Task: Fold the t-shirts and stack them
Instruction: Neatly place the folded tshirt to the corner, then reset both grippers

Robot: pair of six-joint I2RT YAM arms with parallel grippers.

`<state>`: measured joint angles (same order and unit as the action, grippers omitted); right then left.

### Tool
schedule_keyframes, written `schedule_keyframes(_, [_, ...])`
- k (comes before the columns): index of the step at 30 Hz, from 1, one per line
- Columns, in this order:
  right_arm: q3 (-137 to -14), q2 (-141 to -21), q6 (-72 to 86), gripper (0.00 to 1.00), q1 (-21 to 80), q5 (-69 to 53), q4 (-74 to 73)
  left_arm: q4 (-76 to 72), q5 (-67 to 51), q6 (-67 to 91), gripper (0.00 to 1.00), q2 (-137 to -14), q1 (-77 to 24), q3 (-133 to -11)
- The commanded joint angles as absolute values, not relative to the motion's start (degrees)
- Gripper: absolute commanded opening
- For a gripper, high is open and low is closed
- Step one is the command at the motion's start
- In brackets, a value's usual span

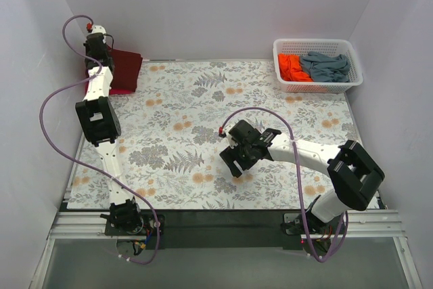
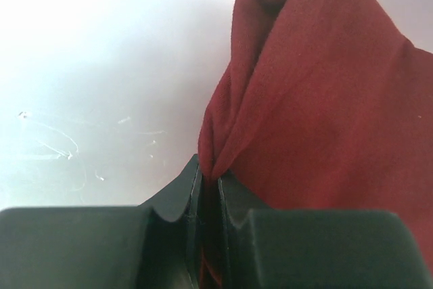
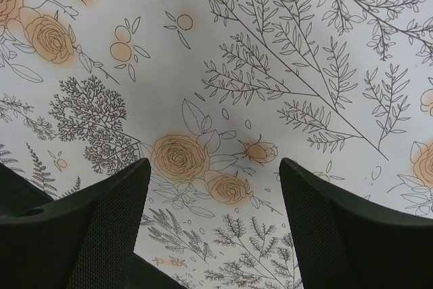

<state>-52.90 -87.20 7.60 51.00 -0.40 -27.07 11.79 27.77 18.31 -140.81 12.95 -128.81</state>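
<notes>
Right gripper (image 3: 214, 167) jaws spread wide over floral table cloth (image 3: 304, 65).

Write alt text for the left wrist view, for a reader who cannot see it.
The left hand is shut on a fold of the dark maroon t-shirt, pinched between its black fingers at the bottom centre. The cloth spreads up and right in drapes; a pale surface with faint scratches fills the left.

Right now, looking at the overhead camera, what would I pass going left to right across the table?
In order: maroon t-shirt → right gripper → orange t-shirt → grey-blue t-shirt, the last two lying in the white basket.
</notes>
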Motion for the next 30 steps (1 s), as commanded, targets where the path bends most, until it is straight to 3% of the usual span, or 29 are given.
schedule_keyframes(1, [-55.28, -87.8, 8.17, 0.83, 50.71, -0.88, -27.51, 5.72, 32.69, 15.56, 0.05, -140.97, 14.15, -126.92])
schedule_keyframes(2, [-55.37, -87.72, 8.26, 0.83, 50.71, -0.88, -27.51, 5.1, 32.96, 15.47, 0.07, -141.15, 14.06, -126.57])
schedule_keyframes(5, [-55.55, -87.89, 8.17, 0.83, 50.8, -0.62, -27.6, 2.82, 34.45, 15.47, 0.34, -141.68, 14.06, -124.9])
schedule_keyframes(6, [-55.46, -87.8, 8.26, 0.83, 50.8, -0.62, -27.6, 2.46, 34.45, 15.56, 0.48, -141.85, 14.06, -124.72])
schedule_keyframes(10, [-55.2, -87.63, 8.26, 0.83, 50.8, -0.35, -27.6, 2.46, 34.72, 17.92, 0.7, -140.8, 13.71, -124.28])
schedule_keyframes(17, [-54.67, -84.91, 10.46, 0.84, 47.65, 6.59, -27.42, 5.18, 27.7, 29.95, 0.78, -132.29, 9.06, -117.44])
schedule_keyframes(23, [-55.02, -79.11, 12.3, 0.86, 37.72, 10.98, -27.42, 10.27, 16.1, 43.23, 0.8, -118.93, -2.52, -105.92])
schedule_keyframes(30, [-54.85, -63.06, 14.86, 0.89, 21.65, 17.31, -30.23, 15.12, 0.63, 60.1, 0.84, -96.03, -15.9, -86.77])
